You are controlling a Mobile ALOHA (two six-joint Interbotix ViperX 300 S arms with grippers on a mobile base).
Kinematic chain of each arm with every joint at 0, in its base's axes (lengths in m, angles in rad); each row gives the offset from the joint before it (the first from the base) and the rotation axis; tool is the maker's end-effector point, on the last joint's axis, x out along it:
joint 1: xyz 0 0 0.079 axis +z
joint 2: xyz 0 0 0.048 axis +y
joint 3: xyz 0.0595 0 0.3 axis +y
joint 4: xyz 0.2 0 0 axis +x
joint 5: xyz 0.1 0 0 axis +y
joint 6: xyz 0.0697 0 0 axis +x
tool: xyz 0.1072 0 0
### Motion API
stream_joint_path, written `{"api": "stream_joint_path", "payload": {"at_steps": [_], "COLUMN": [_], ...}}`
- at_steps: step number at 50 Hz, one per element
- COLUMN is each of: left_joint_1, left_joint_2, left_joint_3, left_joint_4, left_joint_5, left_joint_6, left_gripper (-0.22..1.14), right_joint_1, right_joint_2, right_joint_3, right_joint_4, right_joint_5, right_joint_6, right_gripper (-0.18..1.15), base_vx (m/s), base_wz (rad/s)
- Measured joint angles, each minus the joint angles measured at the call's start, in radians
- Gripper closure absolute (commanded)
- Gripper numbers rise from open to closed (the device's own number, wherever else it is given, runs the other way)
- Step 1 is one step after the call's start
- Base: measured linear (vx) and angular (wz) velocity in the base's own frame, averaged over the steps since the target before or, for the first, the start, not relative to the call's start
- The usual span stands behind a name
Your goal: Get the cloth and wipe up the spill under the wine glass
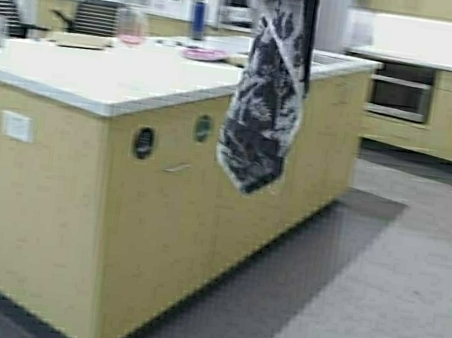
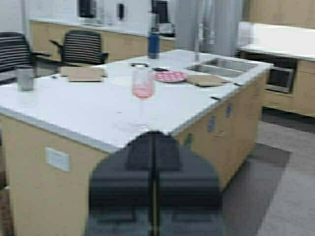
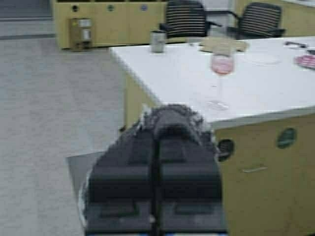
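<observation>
The cloth [image 1: 266, 83] hung high in the air, long and limp, so it would not drag or catch on the surface [image 1: 96, 77]; it hung near the surface's corner, away from the wine glass [image 1: 132, 25]. The right tool [image 3: 156, 142] was closed on the cloth, with a bit of it bunched between its fingers. The left tool [image 2: 153, 152] was closed and held nothing. The wine glass stood upright on the surface, close to its near edge.

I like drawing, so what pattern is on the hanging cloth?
The cloth is dark with a white flowery print; the high view shows it best.
</observation>
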Motion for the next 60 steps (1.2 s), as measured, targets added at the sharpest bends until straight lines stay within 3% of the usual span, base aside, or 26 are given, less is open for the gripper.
{"api": "stream_joint_path", "payload": {"at_steps": [47, 60], "left_joint_1": [0.000, 0.000], "left_joint_2": [0.005, 0.172], "left_joint_3": [0.000, -0.034], "left_joint_4": [0.000, 0.035], "left_joint_5": [-0.002, -0.074], "left_joint_6": [-0.025, -0.014], "left_gripper": [0.89, 0.89], "right_joint_1": [0.003, 0.002], "right_joint_2": [0.021, 0.021], "right_joint_3": [0.005, 0.005], "right_joint_4": [0.012, 0.011], "right_joint_5": [0.000, 0.000], "right_joint_6": [-0.002, -0.002], "right_gripper": [0.92, 0.92], "base_vx": [0.06, 0.13], "base_wz": [0.31, 0.06]}}
